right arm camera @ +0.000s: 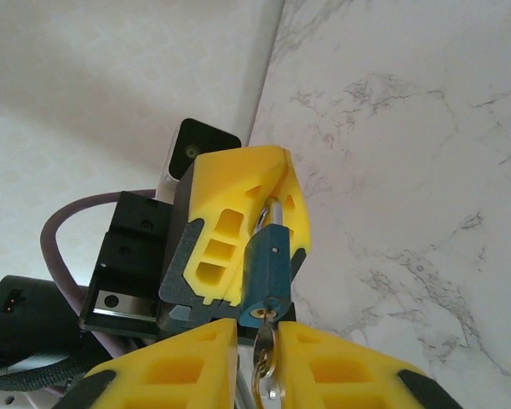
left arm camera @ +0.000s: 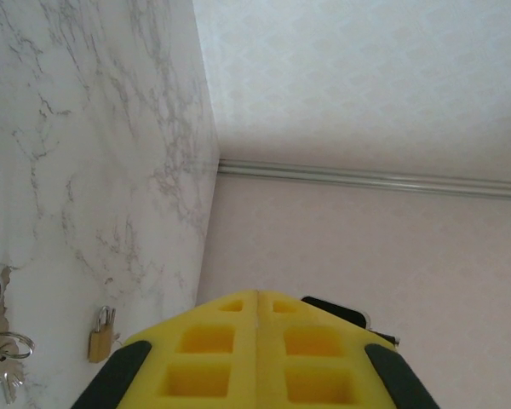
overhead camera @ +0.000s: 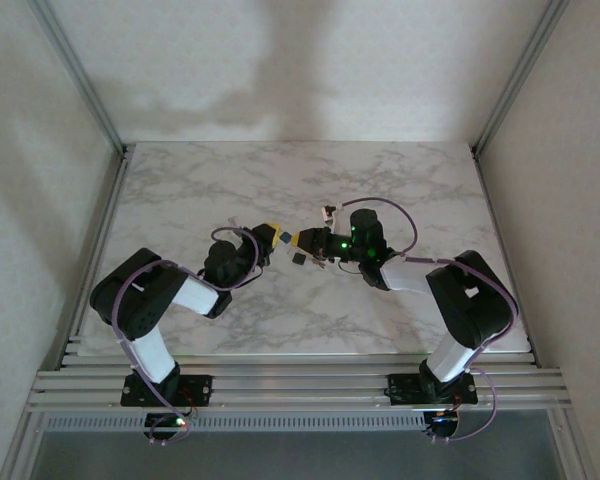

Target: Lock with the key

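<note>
The marble desk (overhead camera: 280, 180) runs open to its frame rails on every side, and both arms meet mid-desk, well away from the edges. The left hand (overhead camera: 274, 233) is clamped tight on the padlock (right arm camera: 266, 268) by its shackle. The right hand (right arm camera: 257, 336) sits close around the key (right arm camera: 265, 351) in the keyhole; I cannot tell whether it pinches the key.

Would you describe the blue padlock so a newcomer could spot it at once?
Midway across the marble table, the left gripper pinches the shackle of the blue padlock. Unlike the brass padlock lying on the table, it has a key inserted.
</note>
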You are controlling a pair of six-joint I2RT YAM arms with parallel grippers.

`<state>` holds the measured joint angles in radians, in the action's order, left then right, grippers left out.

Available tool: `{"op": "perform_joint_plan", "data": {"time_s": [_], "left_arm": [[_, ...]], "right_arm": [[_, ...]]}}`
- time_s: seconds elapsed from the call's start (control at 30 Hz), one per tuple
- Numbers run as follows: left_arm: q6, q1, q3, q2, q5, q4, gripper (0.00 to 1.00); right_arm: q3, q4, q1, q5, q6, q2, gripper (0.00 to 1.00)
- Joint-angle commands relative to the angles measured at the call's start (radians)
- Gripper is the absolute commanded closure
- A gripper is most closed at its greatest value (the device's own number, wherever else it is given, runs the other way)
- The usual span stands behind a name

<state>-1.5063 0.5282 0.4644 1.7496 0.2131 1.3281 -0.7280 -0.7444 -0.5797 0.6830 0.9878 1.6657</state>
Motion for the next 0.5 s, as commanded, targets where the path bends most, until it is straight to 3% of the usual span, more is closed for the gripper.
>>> {"op": "perform_joint_plan", "data": {"time_s": [0.0,0.47], "left_arm": [[-0.015,0.010,0.026,0.011,0.019,0.067,1.00],[-0.024,0.010,0.025,0.018,0.018,0.080,1.00]], "right_arm": [[-0.007,-0.031,-0.003,0.018,0.003,0.012,0.82],[-0.006,-0.030,-0.003,0.016,0.005,0.017,0.86]]}}
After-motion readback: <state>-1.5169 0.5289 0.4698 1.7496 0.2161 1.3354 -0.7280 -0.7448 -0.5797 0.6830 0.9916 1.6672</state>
